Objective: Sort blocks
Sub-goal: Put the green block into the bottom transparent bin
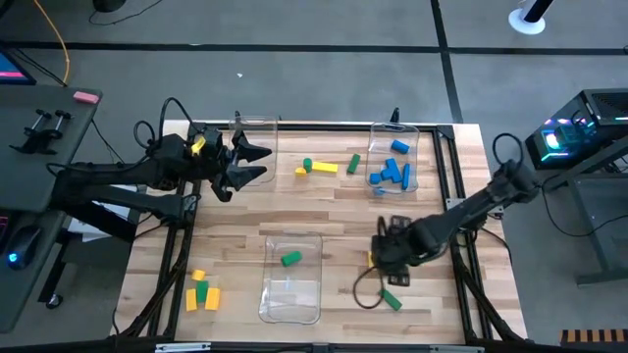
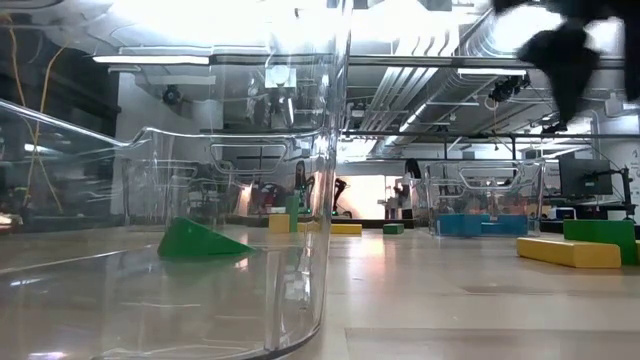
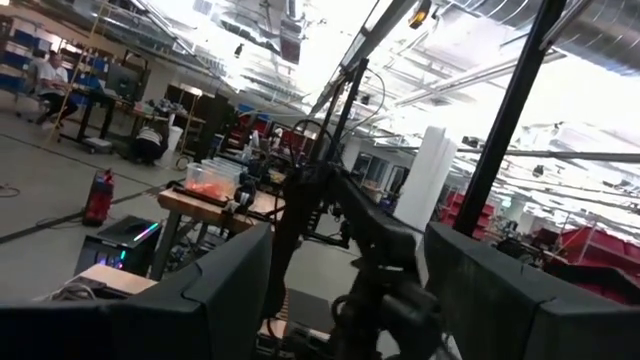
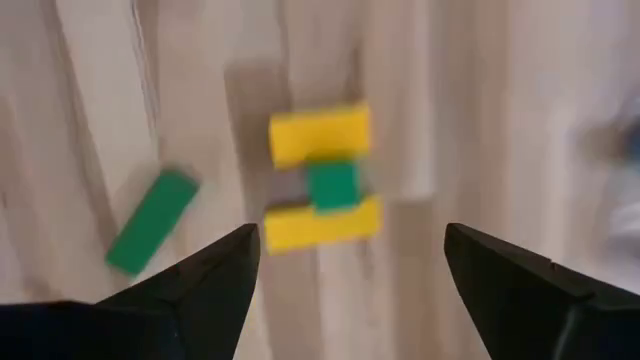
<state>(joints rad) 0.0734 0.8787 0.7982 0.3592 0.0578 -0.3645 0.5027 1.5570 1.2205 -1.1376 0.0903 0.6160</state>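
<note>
- Holding one green block (image 1: 290, 259), a clear bin (image 1: 291, 294) sits at the middle of the table's near edge; a second clear bin (image 1: 394, 130) at the far edge, right of centre, carries a heap of blue blocks (image 1: 391, 173); a third bin (image 1: 257, 127) at the far edge shows nothing inside.
- Right gripper (image 4: 352, 262) hangs over the table's (image 1: 245, 211) near right corner, fingers spread wide and gripping nothing; below and between them lie two yellow bars (image 4: 320, 180) with a small green block (image 4: 333, 186) between the bars.
- A green bar (image 4: 153, 220) lies just beside that cluster, apart from it.
- Left gripper (image 1: 257, 163) waits raised over the far left of the table, fingers wide, empty.
- Loose yellow and green blocks (image 1: 327, 167) lie between the two far bins; more yellow and green blocks (image 1: 202, 292) sit at the near left corner.
</note>
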